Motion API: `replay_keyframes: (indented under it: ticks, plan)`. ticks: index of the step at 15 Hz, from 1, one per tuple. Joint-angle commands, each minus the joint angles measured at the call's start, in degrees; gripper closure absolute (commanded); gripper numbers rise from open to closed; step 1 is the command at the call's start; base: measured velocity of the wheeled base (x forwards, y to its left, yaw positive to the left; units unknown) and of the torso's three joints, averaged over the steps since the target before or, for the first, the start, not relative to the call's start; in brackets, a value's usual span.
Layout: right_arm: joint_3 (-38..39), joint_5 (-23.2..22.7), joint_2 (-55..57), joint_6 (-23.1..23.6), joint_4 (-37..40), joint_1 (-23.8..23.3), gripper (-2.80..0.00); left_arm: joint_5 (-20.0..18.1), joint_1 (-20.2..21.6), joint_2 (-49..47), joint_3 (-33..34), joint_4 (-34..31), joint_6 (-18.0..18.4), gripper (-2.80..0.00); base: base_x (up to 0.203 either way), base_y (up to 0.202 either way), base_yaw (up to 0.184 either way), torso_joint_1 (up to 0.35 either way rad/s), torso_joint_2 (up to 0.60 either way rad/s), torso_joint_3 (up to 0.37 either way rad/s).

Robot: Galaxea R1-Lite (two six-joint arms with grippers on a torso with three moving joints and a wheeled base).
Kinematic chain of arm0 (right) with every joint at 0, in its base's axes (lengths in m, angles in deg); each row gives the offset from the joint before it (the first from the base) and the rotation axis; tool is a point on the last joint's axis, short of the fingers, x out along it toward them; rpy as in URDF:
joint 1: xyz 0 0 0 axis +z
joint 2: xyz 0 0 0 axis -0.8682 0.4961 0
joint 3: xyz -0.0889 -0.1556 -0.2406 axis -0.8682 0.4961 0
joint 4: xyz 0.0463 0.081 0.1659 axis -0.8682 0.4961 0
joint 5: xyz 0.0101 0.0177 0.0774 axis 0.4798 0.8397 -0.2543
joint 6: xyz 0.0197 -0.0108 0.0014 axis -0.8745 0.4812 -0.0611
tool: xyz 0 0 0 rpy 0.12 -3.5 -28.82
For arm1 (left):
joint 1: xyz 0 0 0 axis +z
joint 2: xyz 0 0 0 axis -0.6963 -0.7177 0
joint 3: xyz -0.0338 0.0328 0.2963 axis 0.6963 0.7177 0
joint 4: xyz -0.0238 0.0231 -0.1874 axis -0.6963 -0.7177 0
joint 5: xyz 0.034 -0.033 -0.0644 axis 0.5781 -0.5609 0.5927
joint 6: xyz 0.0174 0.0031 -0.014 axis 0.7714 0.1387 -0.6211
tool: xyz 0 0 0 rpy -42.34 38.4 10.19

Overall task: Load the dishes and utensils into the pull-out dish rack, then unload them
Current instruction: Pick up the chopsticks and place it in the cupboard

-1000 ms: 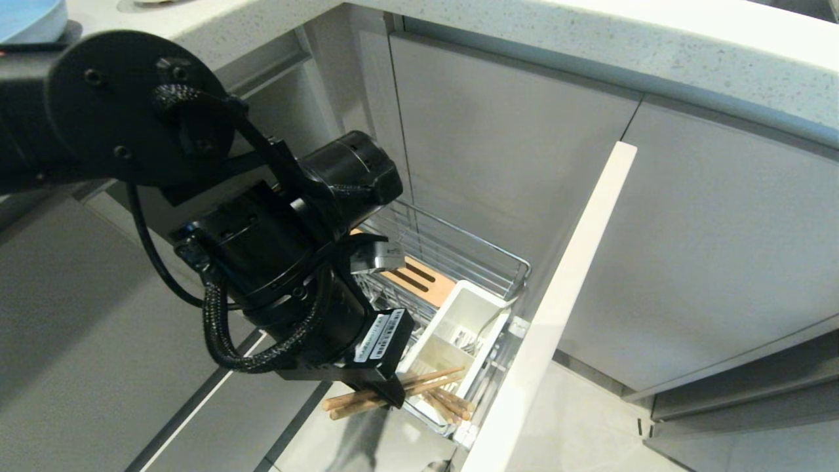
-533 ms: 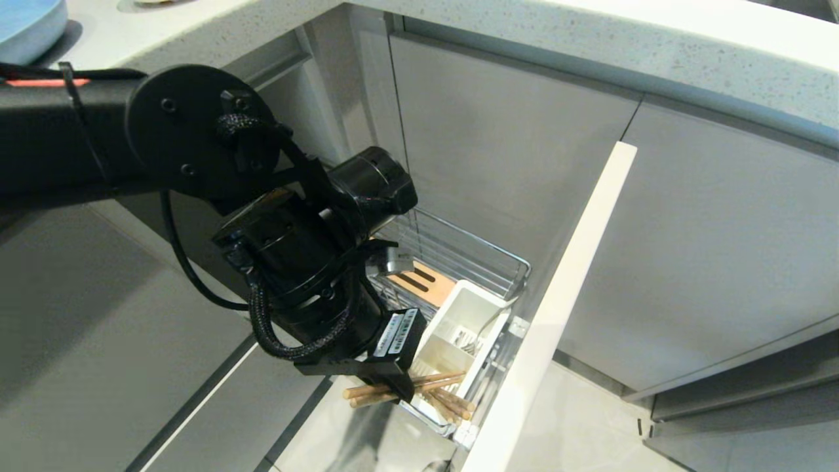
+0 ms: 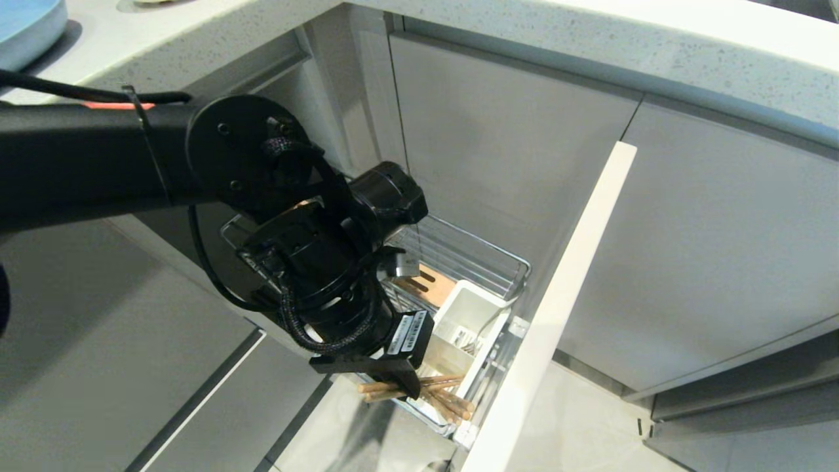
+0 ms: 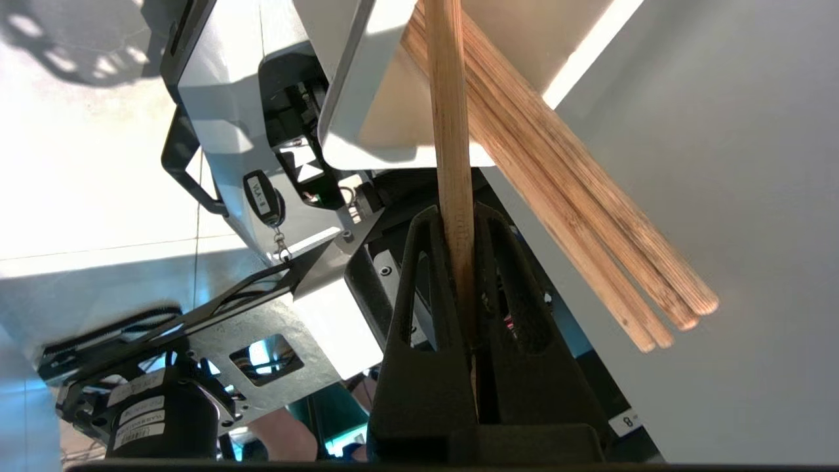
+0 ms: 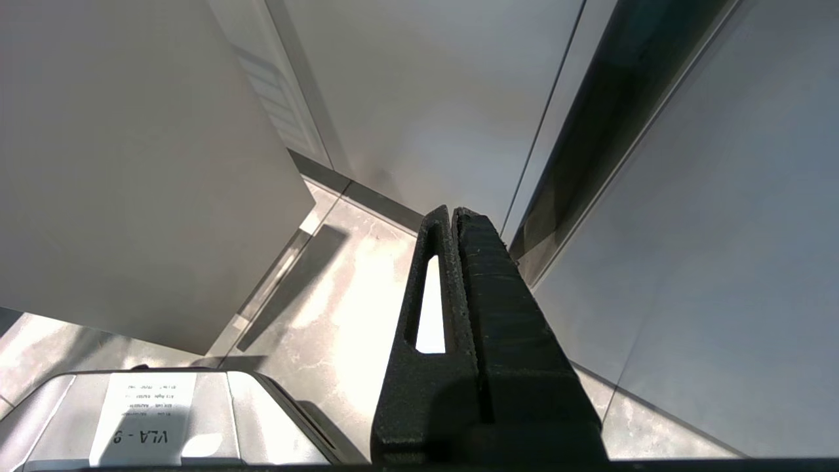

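Your left gripper (image 3: 408,388) has its jaws clamped on chopsticks (image 3: 438,382) at the pull-out dish rack's (image 3: 498,262) white caddy (image 3: 468,308); right gripper (image 5: 453,219) jaws closed, empty.

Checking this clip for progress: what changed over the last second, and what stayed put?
The left gripper, shut on chopsticks, carried them rightward toward the white caddy at the front of the pull-out dish rack; their free ends now stick out less to the left. Grip unchanged, nothing released. The other chopsticks leaning in the caddy, the rack and the blue plate on the counter stayed put. The right gripper remains parked, shut.
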Motion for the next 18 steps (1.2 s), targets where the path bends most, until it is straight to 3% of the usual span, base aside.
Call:
replay_keyframes:
  ticks: [1, 13, 14, 18]
  plan:
    - [0.1, 0.0, -0.2, 0.0, 0.0, 0.0, 0.00, -0.1, 0.0, -0.5, -0.1, -0.3, -0.2, 0.00, 0.000, 0.000, 0.000, 0.000, 0.00, 0.000]
    - [0.1, 0.0, -0.2, 0.0, 0.0, 0.0, 0.00, -0.2, 0.5, -1.3, -0.8, -0.6, -0.3, 0.00, 0.000, 0.000, 0.000, 0.000, 0.00, 0.000]
    - [0.1, 0.0, -0.2, 0.0, 0.0, 0.0, 0.00, -0.2, 0.5, -1.3, -0.9, -0.6, -0.3, -2.80, 0.000, 0.000, 0.000, 0.000, 0.00, 0.000]
    - [0.1, 0.0, -0.2, -0.1, 0.0, 0.0, 0.00, -0.2, 0.5, -1.0, -1.3, -0.5, -0.5, -2.80, 0.000, 0.000, 0.000, 0.000, 0.00, 0.000]
